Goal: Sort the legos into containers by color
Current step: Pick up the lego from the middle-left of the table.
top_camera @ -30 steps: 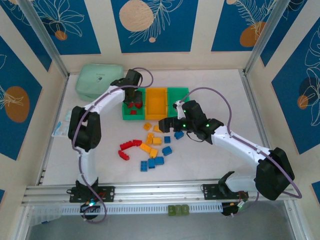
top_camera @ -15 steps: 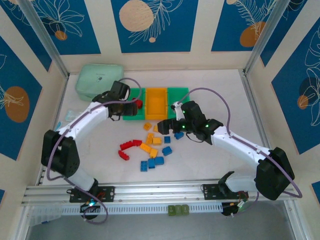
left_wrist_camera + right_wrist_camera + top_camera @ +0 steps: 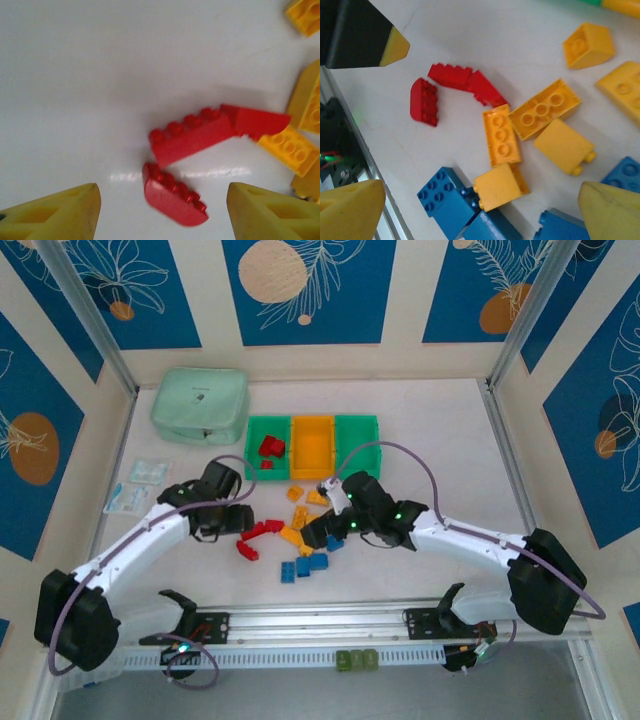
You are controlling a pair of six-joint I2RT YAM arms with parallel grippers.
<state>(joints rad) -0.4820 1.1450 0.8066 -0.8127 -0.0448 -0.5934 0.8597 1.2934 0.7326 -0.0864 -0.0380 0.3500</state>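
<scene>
The left gripper (image 3: pixel 160 215) has its jaws spread and holds nothing; it hangs just above 3 loose red legos (image 3: pixel 195 135) on the white table (image 3: pixel 75 75). The right gripper (image 3: pixel 480 210), also spread wide and empty, is over yellow legos (image 3: pixel 542 107) and blue legos (image 3: pixel 445 195). Other red legos (image 3: pixel 270 447) lie inside the left green container (image 3: pixel 255 430).

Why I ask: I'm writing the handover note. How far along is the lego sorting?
Done: a few red legos in the left green bin. In hand: nothing; left hand and right hand hover open. Left: loose red bricks, yellow bricks, blue bricks on the table.
</scene>
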